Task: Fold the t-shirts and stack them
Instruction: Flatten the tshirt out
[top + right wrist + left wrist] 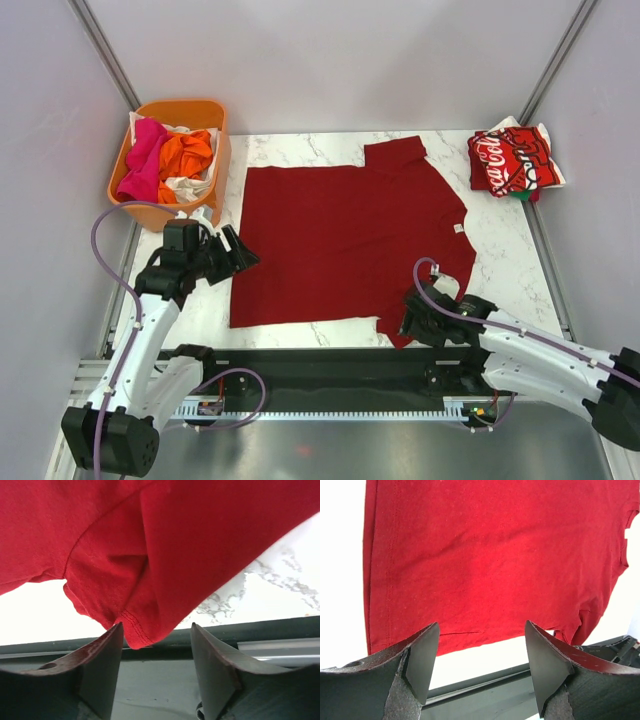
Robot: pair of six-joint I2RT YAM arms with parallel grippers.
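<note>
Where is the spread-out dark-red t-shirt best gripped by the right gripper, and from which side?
Take the dark-red t-shirt by the cuff of its near sleeve, coming from the table's near edge. The body lies flat with no fold to pinch, but this cuff is rumpled and its tip lies between the right gripper's open fingers.

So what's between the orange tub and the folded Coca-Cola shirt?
The dark-red t-shirt, spread flat on the marble table; the top view shows it.
</note>
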